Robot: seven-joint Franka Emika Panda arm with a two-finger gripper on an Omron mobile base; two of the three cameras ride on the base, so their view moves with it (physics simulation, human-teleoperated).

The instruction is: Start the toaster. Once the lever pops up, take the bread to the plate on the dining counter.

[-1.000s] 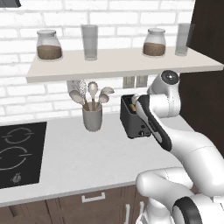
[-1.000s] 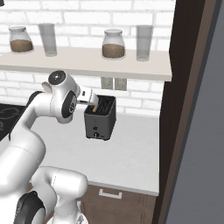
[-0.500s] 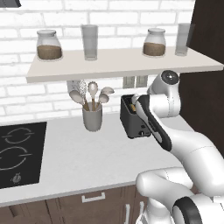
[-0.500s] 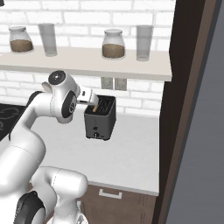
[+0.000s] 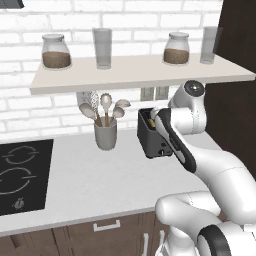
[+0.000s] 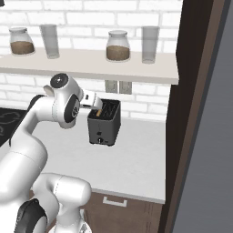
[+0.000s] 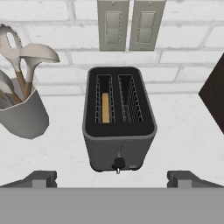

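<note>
Nothing has changed over the last second: the gripper stays wide open above the toaster, bread seated in its left slot, lever pressed down.

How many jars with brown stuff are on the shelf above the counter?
2. One jar sits near the shelf's left end, the other jar toward its right, each beside a clear glass. More may be out of frame.

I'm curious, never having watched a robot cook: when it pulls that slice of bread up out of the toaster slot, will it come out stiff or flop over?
Probably stiff: the bread stands straight on edge in the left slot of the toaster. It looks thin, so likely light, and a hard pinch might crumble it. The open gripper must pinch its narrow top edge.
</note>
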